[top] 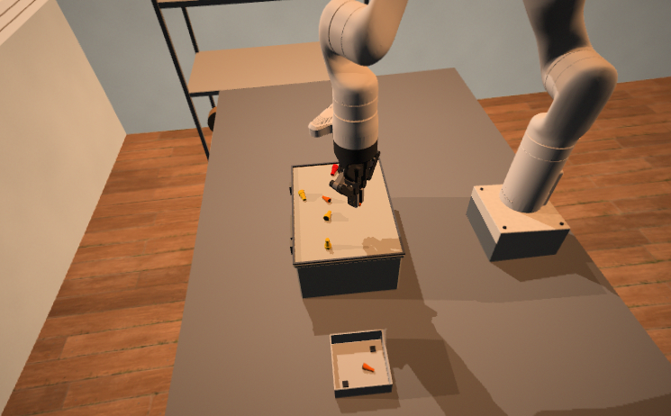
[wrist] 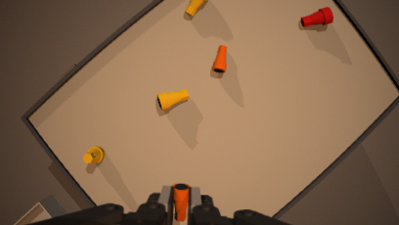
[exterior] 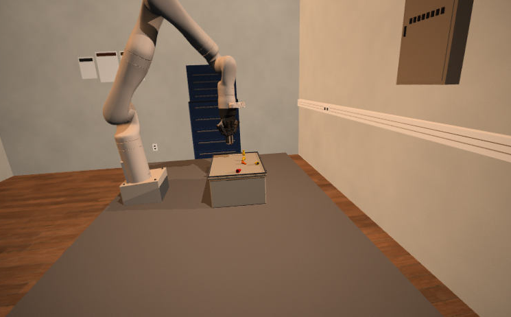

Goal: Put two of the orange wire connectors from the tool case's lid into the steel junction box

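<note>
Gripping an orange wire connector [wrist: 181, 202] between its fingers, your gripper [top: 354, 202] hangs above the tool case's lid [top: 368, 227], high enough to carry it off cleanly. One orange connector [top: 367, 367] already lies in the steel junction box [top: 360, 388]; another [top: 325, 198] waits on the lid. Your forearm points nearly straight down.

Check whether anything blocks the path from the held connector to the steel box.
Nothing visible does. The gripper holds an orange connector above the case lid; the table stretch to the open-topped steel box is bare, and that box already holds one connector.
</note>
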You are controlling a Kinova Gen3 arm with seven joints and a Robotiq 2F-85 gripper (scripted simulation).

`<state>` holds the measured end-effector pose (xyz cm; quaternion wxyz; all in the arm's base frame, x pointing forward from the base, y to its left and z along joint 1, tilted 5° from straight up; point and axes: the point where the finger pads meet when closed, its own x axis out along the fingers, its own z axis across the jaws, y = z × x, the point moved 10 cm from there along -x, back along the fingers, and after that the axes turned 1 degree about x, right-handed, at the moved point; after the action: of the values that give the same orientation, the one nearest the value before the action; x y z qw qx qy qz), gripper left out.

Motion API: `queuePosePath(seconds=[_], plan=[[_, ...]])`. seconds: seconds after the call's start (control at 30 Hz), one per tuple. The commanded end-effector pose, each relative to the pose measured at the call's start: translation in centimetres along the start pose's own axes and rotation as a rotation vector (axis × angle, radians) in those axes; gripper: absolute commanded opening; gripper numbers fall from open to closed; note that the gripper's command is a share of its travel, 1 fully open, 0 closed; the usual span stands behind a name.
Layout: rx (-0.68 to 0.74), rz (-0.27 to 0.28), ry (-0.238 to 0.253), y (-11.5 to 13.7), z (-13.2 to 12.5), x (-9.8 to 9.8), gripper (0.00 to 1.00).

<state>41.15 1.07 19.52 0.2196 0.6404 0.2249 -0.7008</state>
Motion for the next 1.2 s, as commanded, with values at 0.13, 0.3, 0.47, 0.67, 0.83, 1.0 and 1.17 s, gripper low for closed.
queuePosePath(seconds=[0.13,0.3,0.47,0.67,0.83,1.0,1.17], plan=[[0.001,0.002,0.002,0.0,0.0,-0.1,0.15],[0.001,0.002,0.002,-0.3,-0.5,-0.1,0.15],[0.001,0.002,0.002,-1.3,-1.9,-0.1,0.15],[0.001,0.002,0.002,-2.6,-4.0,-0.1,0.15],[0.001,0.002,0.002,-5.0,-7.4,-0.1,0.15],[0.001,0.002,0.002,-7.7,-11.4,-0.1,0.15],[0.001,0.002,0.002,-9.5,-14.2,-0.1,0.15]])
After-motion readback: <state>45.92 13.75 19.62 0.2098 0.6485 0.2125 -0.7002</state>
